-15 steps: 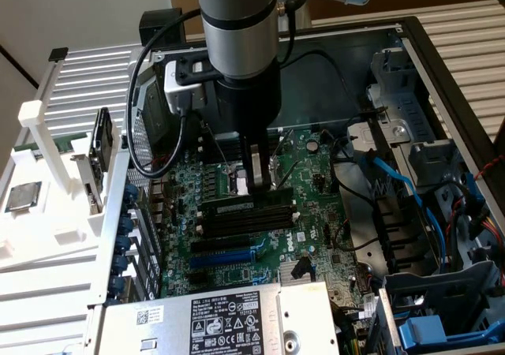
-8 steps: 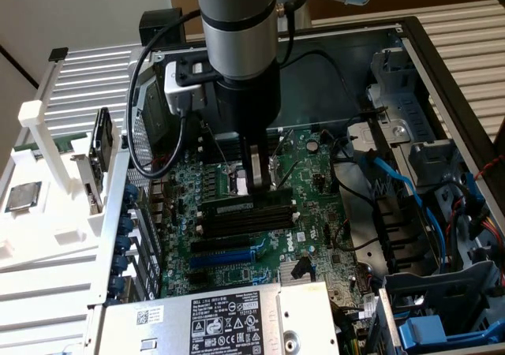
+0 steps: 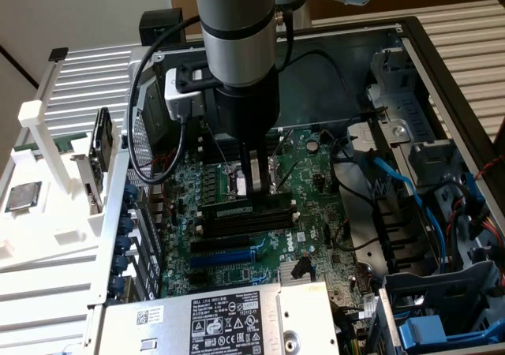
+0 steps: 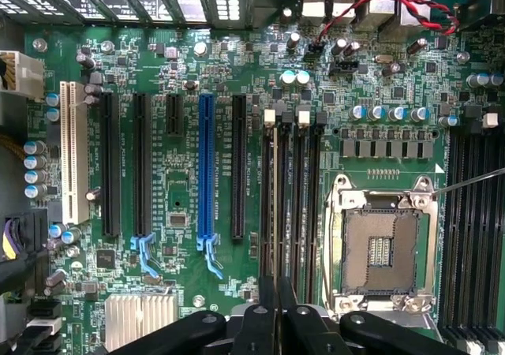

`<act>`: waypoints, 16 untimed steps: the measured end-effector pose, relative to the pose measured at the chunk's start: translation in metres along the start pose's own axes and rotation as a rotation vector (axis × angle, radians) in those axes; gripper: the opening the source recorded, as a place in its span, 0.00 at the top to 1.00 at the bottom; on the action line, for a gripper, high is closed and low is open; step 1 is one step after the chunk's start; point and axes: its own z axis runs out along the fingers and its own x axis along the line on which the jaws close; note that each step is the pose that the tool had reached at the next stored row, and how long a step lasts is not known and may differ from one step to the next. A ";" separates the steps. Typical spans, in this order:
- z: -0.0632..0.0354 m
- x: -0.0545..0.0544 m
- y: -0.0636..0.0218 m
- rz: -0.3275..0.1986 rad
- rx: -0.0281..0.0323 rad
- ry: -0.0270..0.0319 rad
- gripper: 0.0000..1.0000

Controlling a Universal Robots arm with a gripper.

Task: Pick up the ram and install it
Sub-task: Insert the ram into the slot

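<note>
1. The gripper (image 3: pixel 254 188) hangs straight down from the arm into the open computer case (image 3: pixel 426 63), over the motherboard (image 3: pixel 309 183).
2. Its jaws stand narrow, pinched on the top edge of the ram (image 3: pixel 233 211).
3. The ram stands on edge along the bank of 4 black memory slots (image 3: pixel 246 222), on the side nearer the power supply (image 3: pixel 229 315). I cannot tell whether it is fully seated.
4. In the wrist view the gripper (image 4: pixel 276 323) shows its 2 dark fingers close together, and the ram (image 4: pixel 277 213) runs away from them as a thin line over the memory slots (image 4: pixel 306 205).
5. Beside those slots lies the open, empty processor socket (image 4: pixel 383 248).
6. A blue expansion slot (image 4: pixel 207 173) lies on the slots' other side.
7. Outside the case, at the exterior view's left, a square processor chip (image 3: pixel 22 196) rests on a white rack (image 3: pixel 49 146).
</note>
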 end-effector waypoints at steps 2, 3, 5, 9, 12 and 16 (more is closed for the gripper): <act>0.0002 0.000 0.0000 0.000 0.0000 -0.0008 0.88; 0.0003 0.000 0.0001 0.000 0.0000 -0.0012 0.88; 0.0003 0.001 0.0000 0.000 0.0000 -0.0025 0.88; 0.0005 0.002 0.0000 0.000 0.0000 -0.0060 0.88; 0.0006 0.004 0.0000 0.001 -0.0001 -0.0097 0.88; 0.0005 0.005 0.0000 0.003 0.0000 -0.0143 0.88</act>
